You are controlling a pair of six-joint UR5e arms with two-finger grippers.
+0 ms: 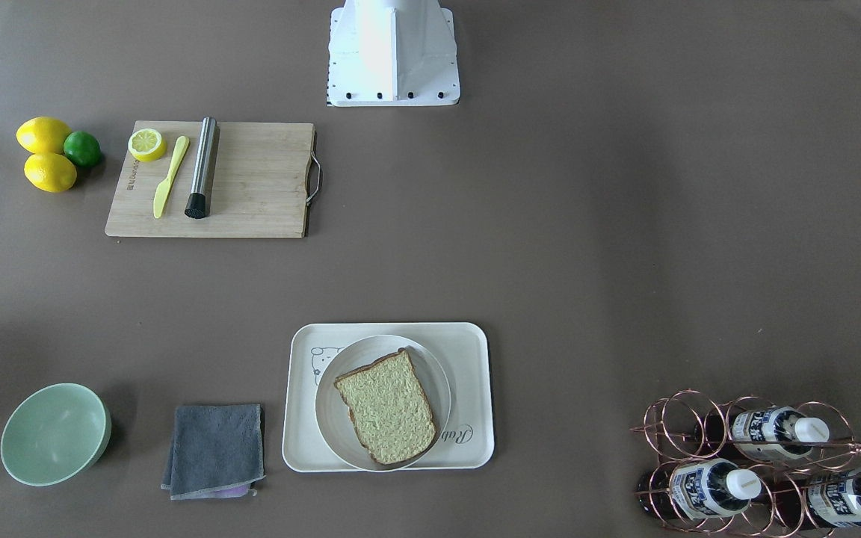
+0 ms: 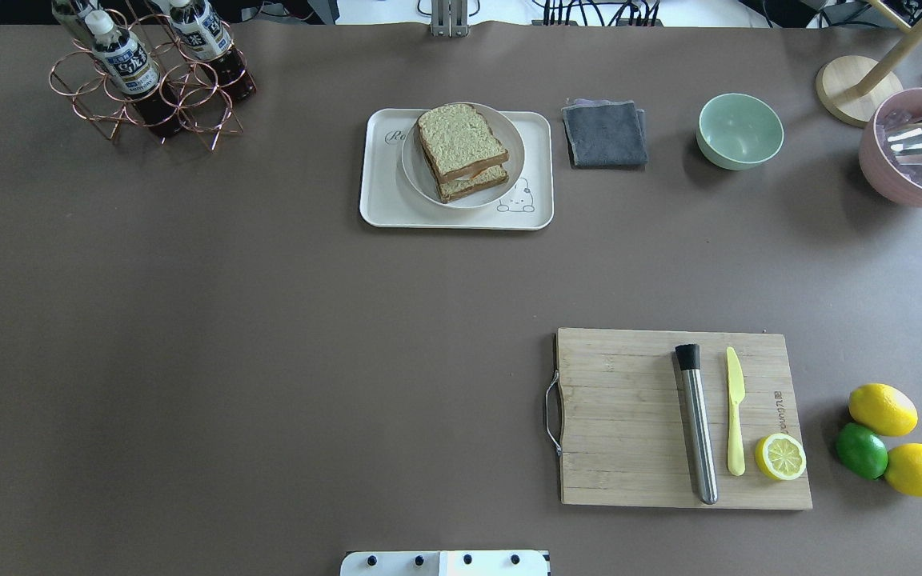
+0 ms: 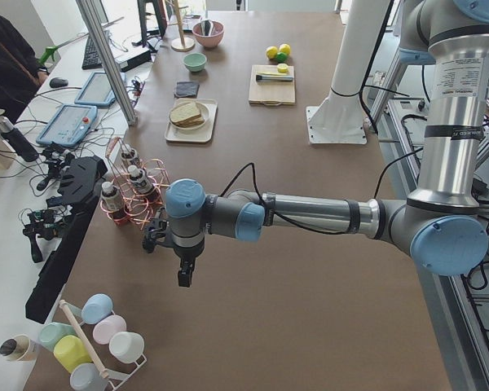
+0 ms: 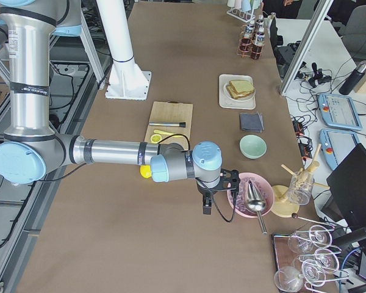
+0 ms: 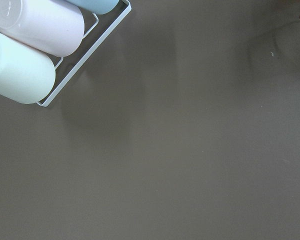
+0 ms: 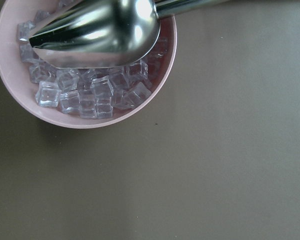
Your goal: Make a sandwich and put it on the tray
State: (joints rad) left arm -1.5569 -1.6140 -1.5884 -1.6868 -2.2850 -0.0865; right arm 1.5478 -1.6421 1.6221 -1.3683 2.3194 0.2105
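Note:
The sandwich [image 2: 461,148], two speckled tan bread slices stacked one on the other, lies on a round white plate [image 2: 417,172] on the cream tray [image 2: 381,200] at the far middle of the table. The egg is hidden. In the front-facing view only the top slice [image 1: 387,407] shows, on the tray [image 1: 468,344]. My left gripper [image 3: 183,279] hangs over bare table at the left end, far from the tray. My right gripper [image 4: 206,209] hangs at the right end beside a pink bowl. I cannot tell whether either is open or shut.
A wooden cutting board [image 2: 629,416] carries a steel muddler [image 2: 697,428], a yellow knife [image 2: 735,420] and a half lemon [image 2: 780,457]. Lemons and a lime [image 2: 861,450] lie to its right. A grey cloth [image 2: 605,133], a green bowl [image 2: 739,130], an ice bowl [image 6: 90,95], a bottle rack [image 2: 149,80] and a cup rack [image 5: 35,55] stand around.

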